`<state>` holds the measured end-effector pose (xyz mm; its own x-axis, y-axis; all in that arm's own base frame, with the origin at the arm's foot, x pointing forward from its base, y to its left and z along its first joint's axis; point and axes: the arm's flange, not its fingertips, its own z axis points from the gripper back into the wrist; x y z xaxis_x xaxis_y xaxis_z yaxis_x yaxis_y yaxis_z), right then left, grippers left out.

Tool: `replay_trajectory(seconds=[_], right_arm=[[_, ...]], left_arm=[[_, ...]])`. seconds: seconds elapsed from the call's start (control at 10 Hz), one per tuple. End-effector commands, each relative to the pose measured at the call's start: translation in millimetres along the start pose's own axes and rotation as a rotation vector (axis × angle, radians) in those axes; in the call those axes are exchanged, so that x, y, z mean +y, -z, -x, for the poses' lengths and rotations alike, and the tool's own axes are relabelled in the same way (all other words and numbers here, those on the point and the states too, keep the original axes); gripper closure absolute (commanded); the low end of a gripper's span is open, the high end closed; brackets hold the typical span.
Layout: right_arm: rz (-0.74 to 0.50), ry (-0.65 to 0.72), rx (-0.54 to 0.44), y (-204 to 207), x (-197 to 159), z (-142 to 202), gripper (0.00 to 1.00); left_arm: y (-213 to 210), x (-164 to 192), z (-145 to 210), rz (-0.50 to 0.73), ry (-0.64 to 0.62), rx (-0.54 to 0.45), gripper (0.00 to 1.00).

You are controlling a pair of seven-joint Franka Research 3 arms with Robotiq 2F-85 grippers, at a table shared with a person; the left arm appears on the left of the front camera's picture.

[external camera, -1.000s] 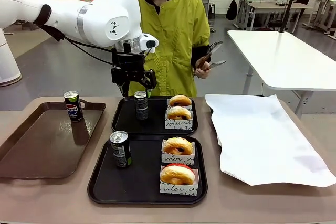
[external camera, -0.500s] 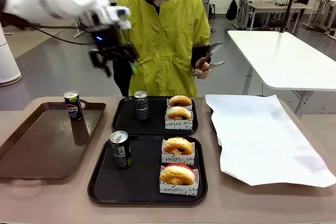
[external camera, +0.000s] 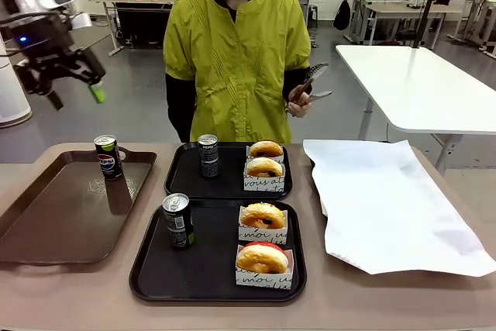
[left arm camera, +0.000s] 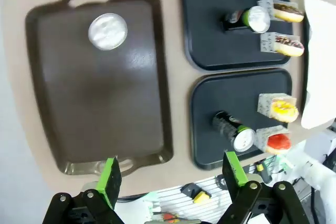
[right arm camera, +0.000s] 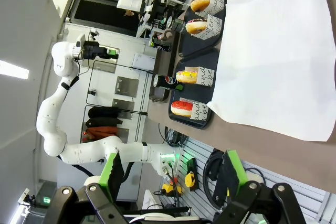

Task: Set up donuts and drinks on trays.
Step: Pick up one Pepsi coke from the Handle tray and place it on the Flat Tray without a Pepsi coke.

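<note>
Caught the left gripper (external camera: pixel 76 97) hanging high above the brown tray (external camera: pixel 62 215), jaws wide with nothing in them, and the right gripper (right arm camera: pixel 170 174) gaping just as empty. Found the far tray (external camera: pixel 186 180) and near tray (external camera: pixel 209 265) each loaded with a can (external camera: pixel 208 155) and two donuts (external camera: pixel 264 167) (so basically done, by the look of it), plus a spare can (external camera: pixel 108 156) standing upright at the brown tray's far end. Judged a straight vertical drop best for that one, if wanted at all: pads either side of the body below the silver top, squeezed gently, kept upright, well clear of the loaded trays.
</note>
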<state>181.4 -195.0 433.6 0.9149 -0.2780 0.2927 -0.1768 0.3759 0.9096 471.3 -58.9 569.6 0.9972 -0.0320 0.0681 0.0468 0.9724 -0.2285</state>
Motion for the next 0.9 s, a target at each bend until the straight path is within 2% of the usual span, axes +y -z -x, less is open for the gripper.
replay_trajectory(seconds=[0.0,0.2,0.3,0.4,0.8], right_arm=[[-0.027,-0.016,-0.017,0.4,0.7,-2.3,0.0],[-0.027,-0.016,-0.017,0.4,0.7,-2.3,0.0],[-0.027,-0.016,-0.017,0.4,0.7,-2.3,0.0],[-0.027,-0.016,-0.017,0.4,0.7,-2.3,0.0],[-0.027,-0.016,-0.017,0.4,0.7,-2.3,0.0]], left_arm=[[10.6,26.3,22.3,-0.009,0.005,0.013,0.0],[9.8,47.4,21.1,-0.02,-0.034,-0.007,0.0],[13.2,29.5,21.7,-0.044,-0.009,-0.034,0.0],[10.8,45.0,17.6,-0.007,-0.042,0.02,0.0],[12.2,43.6,17.5,-0.011,-0.04,0.012,0.0]])
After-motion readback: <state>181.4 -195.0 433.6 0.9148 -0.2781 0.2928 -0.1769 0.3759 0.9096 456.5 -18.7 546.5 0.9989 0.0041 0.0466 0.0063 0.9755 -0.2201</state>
